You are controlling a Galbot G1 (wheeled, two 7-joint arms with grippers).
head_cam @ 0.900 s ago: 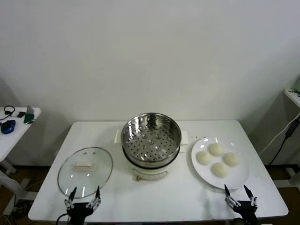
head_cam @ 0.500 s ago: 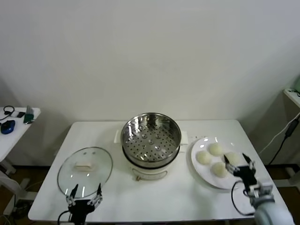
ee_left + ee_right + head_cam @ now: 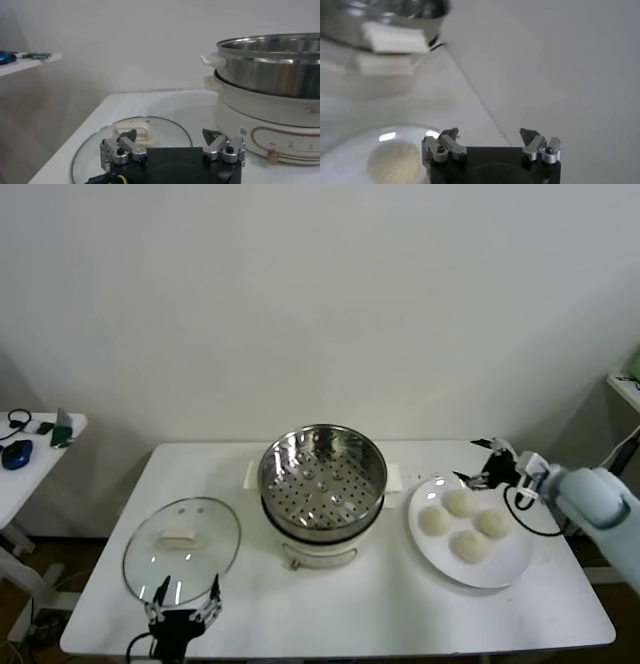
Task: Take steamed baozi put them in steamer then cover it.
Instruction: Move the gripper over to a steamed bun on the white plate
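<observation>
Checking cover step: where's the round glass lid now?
In the head view the round glass lid lies flat on the white table, on the robot's left beside the shiny steel steamer, just beyond the open left gripper.

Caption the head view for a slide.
Right tool open above plate of four baozi; empty steamer centre, glass lid and left tool nearby.

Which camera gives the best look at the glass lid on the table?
The head view: it shows the whole glass lid from above, lying flat beside the steamer with its handle up. The left wrist view catches it low and partly hidden behind the left hand. The right wrist view does not show it.
</observation>
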